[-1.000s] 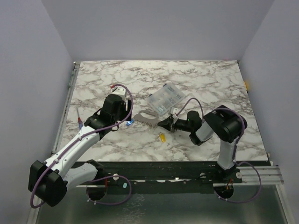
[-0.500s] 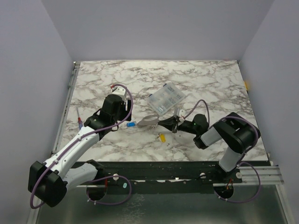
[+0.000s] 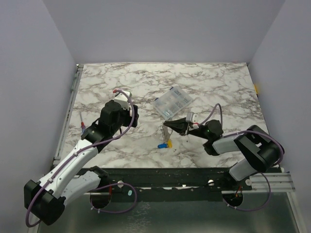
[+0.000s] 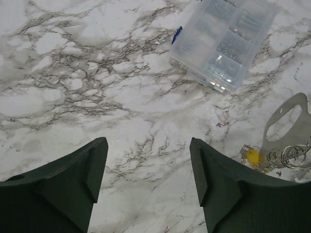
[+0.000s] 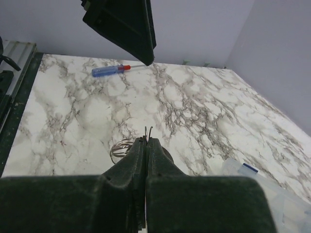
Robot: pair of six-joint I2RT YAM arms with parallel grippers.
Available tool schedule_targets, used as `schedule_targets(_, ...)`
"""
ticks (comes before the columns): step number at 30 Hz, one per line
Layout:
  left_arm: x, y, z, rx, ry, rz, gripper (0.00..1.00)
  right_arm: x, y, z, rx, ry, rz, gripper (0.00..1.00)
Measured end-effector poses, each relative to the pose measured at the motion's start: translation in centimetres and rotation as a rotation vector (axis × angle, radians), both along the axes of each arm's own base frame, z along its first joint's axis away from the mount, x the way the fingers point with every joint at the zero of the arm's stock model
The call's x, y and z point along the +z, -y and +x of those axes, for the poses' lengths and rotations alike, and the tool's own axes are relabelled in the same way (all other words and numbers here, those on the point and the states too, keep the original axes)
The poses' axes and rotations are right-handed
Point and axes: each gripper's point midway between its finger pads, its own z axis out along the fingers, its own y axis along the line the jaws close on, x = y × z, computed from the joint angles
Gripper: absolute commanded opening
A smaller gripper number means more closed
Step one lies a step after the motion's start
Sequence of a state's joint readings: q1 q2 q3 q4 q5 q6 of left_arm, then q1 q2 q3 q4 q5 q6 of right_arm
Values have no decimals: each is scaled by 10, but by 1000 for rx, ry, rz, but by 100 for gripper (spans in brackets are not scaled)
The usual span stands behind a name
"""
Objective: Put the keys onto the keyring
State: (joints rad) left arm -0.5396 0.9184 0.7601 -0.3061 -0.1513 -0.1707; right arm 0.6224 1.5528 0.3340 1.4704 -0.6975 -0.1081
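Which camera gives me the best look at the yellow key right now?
Left wrist: the yellow key shows clearly and close up, beside the keyring coils. Top external shows only a tiny yellow speck beside the blue key. Right wrist does not show it.

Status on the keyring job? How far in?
Done: the blue key is on the ring. The yellow key lies on the table.
In hand: right gripper shut on the keyring; left gripper open, empty.
Left: get the yellow key onto the ring.
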Motion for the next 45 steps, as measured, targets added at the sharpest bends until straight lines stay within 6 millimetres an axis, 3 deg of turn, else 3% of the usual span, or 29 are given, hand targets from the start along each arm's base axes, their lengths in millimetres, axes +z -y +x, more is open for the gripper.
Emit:
schedule_targets(9, 13, 15, -9, -87, 46, -45, 75, 29, 12, 1, -67, 25, 73, 0)
schedule_targets(19, 20, 35, -24, -202, 76, -113, 76, 114, 44, 10, -260, 167, 231, 0)
schedule_targets(22, 24, 42, -28, -228, 84, -139, 77, 129, 54, 13, -320, 188, 237, 0)
schedule_targets(29, 29, 48, -27, -234, 97, -182, 84, 130, 69, 14, -397, 143, 198, 1)
schedule_targets(45, 32, 67, -35, -375, 117, -187, 86, 146, 85, -28, -321, 63, 230, 1)
